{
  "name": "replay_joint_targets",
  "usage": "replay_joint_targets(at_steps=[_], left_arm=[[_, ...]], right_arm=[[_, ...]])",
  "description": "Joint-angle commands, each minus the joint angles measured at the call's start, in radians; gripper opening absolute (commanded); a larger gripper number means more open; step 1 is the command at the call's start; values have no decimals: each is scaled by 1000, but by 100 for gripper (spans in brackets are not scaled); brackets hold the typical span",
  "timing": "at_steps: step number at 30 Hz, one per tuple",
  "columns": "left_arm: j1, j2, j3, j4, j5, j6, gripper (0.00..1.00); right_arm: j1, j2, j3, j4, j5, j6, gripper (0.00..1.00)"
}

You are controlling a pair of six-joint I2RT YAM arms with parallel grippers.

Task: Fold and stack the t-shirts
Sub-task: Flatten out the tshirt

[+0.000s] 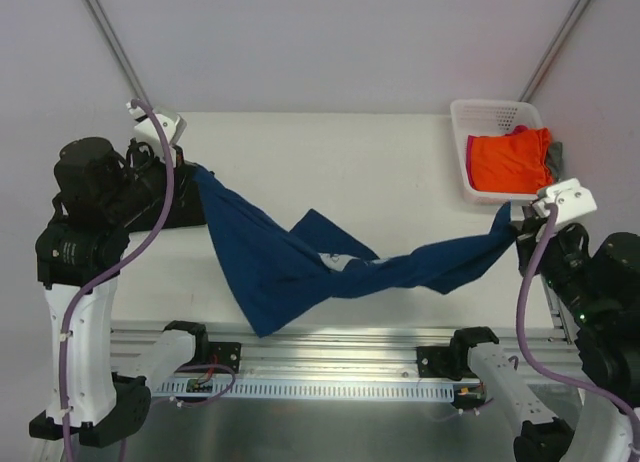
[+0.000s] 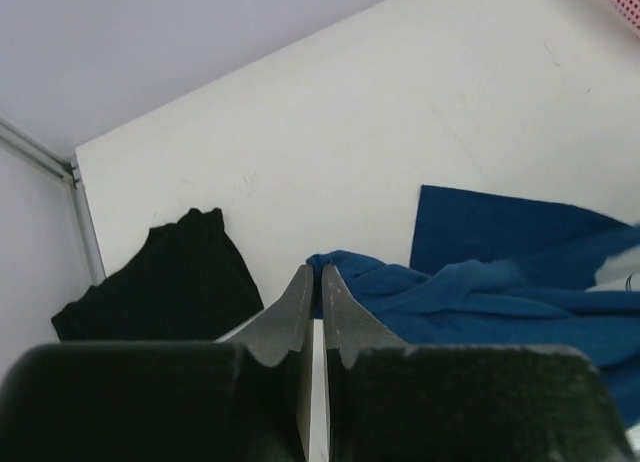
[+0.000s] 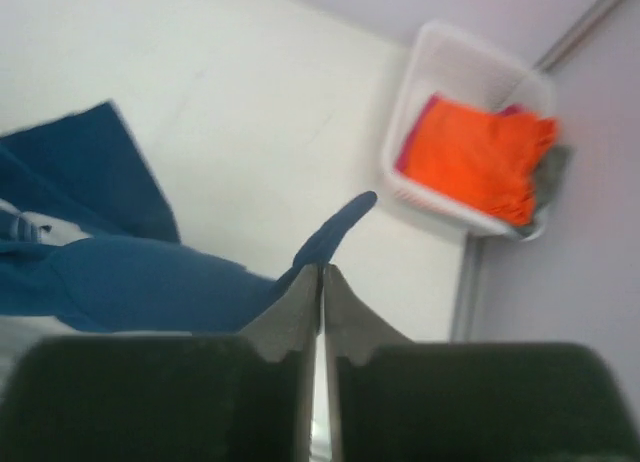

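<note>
The navy blue t-shirt [image 1: 290, 257] hangs stretched and twisted across the table between my two grippers, its lower edge sagging toward the table's near edge. My left gripper [image 1: 193, 172] is shut on its left end, seen at the fingertips in the left wrist view [image 2: 345, 265]. My right gripper [image 1: 512, 217] is shut on its right end, a blue tip poking past the fingers [image 3: 335, 230]. A black t-shirt [image 2: 165, 282] lies folded at the far left, mostly hidden under the left arm in the top view. Orange [image 1: 508, 160], pink and grey shirts sit in the basket.
A white plastic basket [image 1: 470, 117] stands at the table's right back corner, also in the right wrist view [image 3: 425, 77]. The white table [image 1: 330, 162] ends at a metal rail along the near edge. Two slanted poles rise behind the table.
</note>
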Motion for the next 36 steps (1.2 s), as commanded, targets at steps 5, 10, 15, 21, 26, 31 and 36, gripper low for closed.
replay_joint_targets(at_steps=[5, 10, 15, 21, 26, 31, 36], left_arm=[[54, 49, -57, -37, 82, -50, 0], [54, 71, -85, -34, 102, -56, 0], [54, 75, -149, -34, 122, -62, 0], [57, 117, -152, -33, 112, -55, 0], [77, 138, -132, -34, 99, -61, 0], [98, 158, -151, -36, 132, -58, 0], [111, 182, -177, -36, 178, -65, 0]], right_arm=[[-63, 29, -141, -254, -483, 86, 92], [-64, 100, -216, -153, -463, 139, 92], [-63, 253, -360, -1, -471, 196, 84], [201, 455, -341, 14, -325, 54, 82], [264, 705, -151, 31, -446, 83, 80], [263, 1078, 153, 46, -543, 181, 74], [249, 1389, 501, 39, -661, 234, 71]])
